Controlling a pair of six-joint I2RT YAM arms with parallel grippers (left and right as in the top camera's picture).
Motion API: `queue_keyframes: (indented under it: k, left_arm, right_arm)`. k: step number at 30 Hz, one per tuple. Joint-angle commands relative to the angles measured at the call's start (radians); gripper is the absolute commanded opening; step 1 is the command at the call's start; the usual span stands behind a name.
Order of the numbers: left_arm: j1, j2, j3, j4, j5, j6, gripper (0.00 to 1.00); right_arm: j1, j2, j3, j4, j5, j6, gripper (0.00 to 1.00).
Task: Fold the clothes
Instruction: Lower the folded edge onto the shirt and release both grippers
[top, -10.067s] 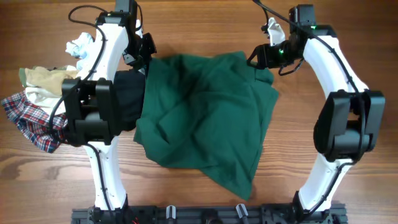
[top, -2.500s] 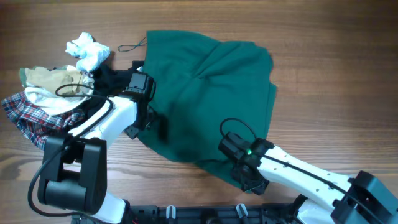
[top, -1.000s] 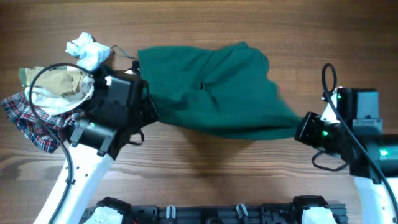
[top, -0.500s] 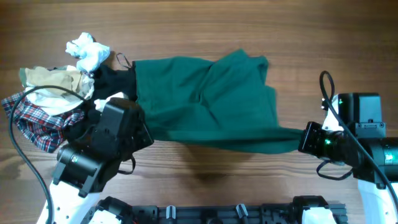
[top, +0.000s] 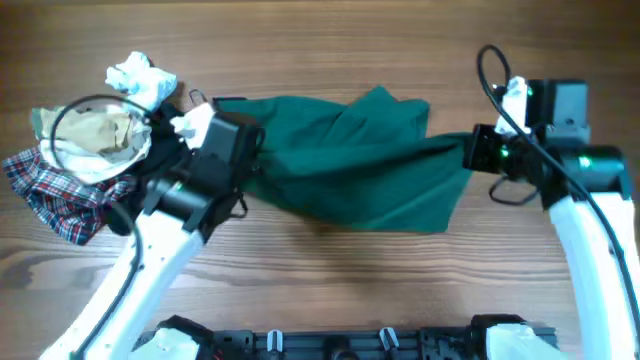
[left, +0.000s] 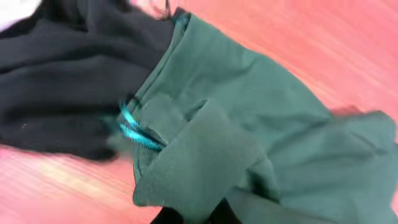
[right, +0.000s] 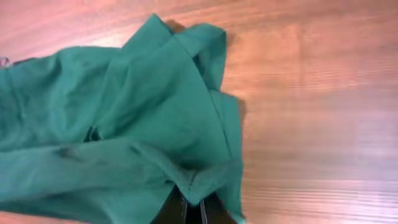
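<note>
- At the left edge of the table (top: 400, 40) lies a heap of clothes not yet dealt with: a crumpled white garment (top: 138, 80), a beige garment (top: 92, 135) and a plaid garment (top: 48, 195). A black garment (left: 65, 93) lies right against the left edge of the green one.
- Just right of that heap, the left fingers (top: 246, 166) are closed on a bunched fold at the left edge of the dark green garment (top: 350, 170). The left wrist view shows the cloth pinched between them, with a teal loop (left: 134, 127) on the fabric close by.
- Across the middle, the dark green garment is stretched between the two arms. It is rumpled, with a raised ridge near its far right corner. A shadow under its near edge suggests that side is lifted off the wood, while the far side seems to rest on the table.
- On the right, the right fingers (top: 472, 152) are clamped shut on the garment's right corner, and the right wrist view shows the fabric gathered into them.
- The step in hand looks like folding the garment, its near edge carried over towards the far edge; no fold has been made yet.
- The next move calls for even tension on both sides while the cloth is lowered flat. It should come down clear of the black garment, so the two do not tangle. After that the fingers can let go and take a fresh hold for the next fold.
</note>
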Motion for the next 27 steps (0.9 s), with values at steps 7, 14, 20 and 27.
queue_keyframes:
  k: [7, 14, 20, 27]
  left_arm:
    - [0.039, 0.33, 0.011, 0.408, -0.201, 0.001, 0.04]
    - [0.132, 0.474, 0.011, 0.728, -0.2, 0.001, 0.04]
    - [0.133, 0.577, 0.011, 0.856, -0.194, 0.001, 0.11]
    - [0.133, 0.599, 0.011, 0.916, -0.193, 0.022, 0.97]
  right_arm:
    - [-0.005, 0.258, 0.015, 0.307, -0.04, -0.053, 0.04]
    - [0.019, 0.402, 0.015, 0.507, -0.043, -0.059, 0.04]
    - [0.046, 0.526, 0.015, 0.593, -0.042, -0.058, 0.04]
    - [0.046, 0.533, 0.015, 0.683, -0.035, -0.059, 0.97]
